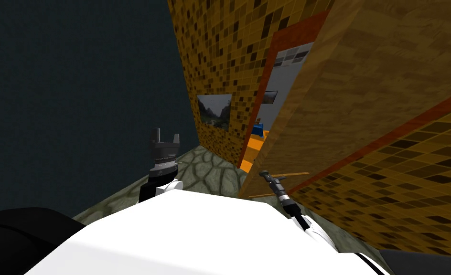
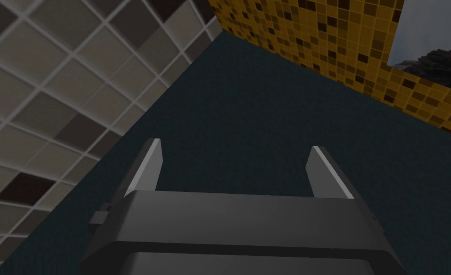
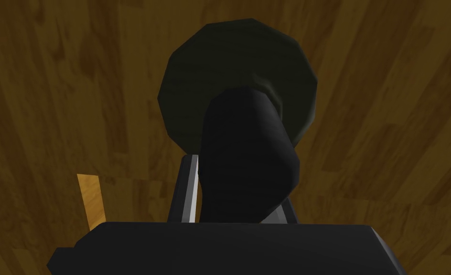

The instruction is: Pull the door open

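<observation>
The brown wooden door (image 1: pixel 363 95) stands partly open, swung toward me on my right. My right gripper (image 1: pixel 266 175) is at its face, low down. In the right wrist view the gripper (image 3: pixel 239 200) is shut on the dark door handle (image 3: pixel 246 162). One finger (image 3: pixel 189 191) presses each side of the handle. Behind it, a round dark plate (image 3: pixel 239 62) fixes the handle to the wood. My left gripper (image 1: pixel 164 138) is raised on my left, away from the door. Its fingers (image 2: pixel 148 162) are open with nothing between them.
An orange-red door frame (image 1: pixel 286 43) sits in a yellow-brown mosaic wall with a landscape picture (image 1: pixel 215 111). Through the gap I see an orange floor and a blue thing (image 1: pixel 258 129). A dark wall (image 1: pixel 76 95) closes off my left. The floor (image 1: pixel 205 169) is stone-patterned.
</observation>
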### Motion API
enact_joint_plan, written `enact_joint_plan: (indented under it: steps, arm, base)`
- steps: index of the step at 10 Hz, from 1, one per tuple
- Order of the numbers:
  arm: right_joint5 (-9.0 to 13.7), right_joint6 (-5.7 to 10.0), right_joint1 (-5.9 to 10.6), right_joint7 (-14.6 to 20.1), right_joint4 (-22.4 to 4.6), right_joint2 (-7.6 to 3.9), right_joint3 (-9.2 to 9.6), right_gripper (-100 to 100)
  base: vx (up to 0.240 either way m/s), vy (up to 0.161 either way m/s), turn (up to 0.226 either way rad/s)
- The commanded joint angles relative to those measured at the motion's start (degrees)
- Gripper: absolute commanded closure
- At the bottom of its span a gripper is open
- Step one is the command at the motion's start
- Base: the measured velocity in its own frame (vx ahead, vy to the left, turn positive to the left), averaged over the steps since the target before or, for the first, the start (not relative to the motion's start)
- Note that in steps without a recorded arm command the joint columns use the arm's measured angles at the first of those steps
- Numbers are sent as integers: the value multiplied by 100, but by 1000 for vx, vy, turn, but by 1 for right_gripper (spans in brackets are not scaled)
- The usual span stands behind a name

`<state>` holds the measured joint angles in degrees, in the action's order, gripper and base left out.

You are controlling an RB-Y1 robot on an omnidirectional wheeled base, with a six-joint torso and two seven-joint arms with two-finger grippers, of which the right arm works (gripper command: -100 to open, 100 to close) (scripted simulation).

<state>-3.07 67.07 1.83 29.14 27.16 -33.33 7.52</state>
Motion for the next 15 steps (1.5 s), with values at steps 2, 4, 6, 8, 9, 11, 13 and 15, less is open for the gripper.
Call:
enact_joint_plan:
  steps: [2,4,6,8,9,11,13,15]
  arm:
    - [5,138,-15,9,-85,-36,2,100]
    - [11,227,-56,22,-116,-71,2,100]
    - [18,319,-99,36,-147,-107,2,100]
    - [25,399,-136,48,-175,-139,2,100]
    - [28,444,-157,55,-191,-157,2,100]
    - [21,441,-155,60,-204,-140,16,100]
    - [17,527,-163,72,-278,-150,26,100]
    - [18,594,-170,77,-325,-165,28,100]
  base:
    - [-219,-105,211]
    - [-218,-119,186]
    - [-221,-106,196]
    - [-239,-112,170]
    - [-202,-88,162]
    - [-130,-65,78]
    - [-143,-81,175]
    - [-198,-119,188]
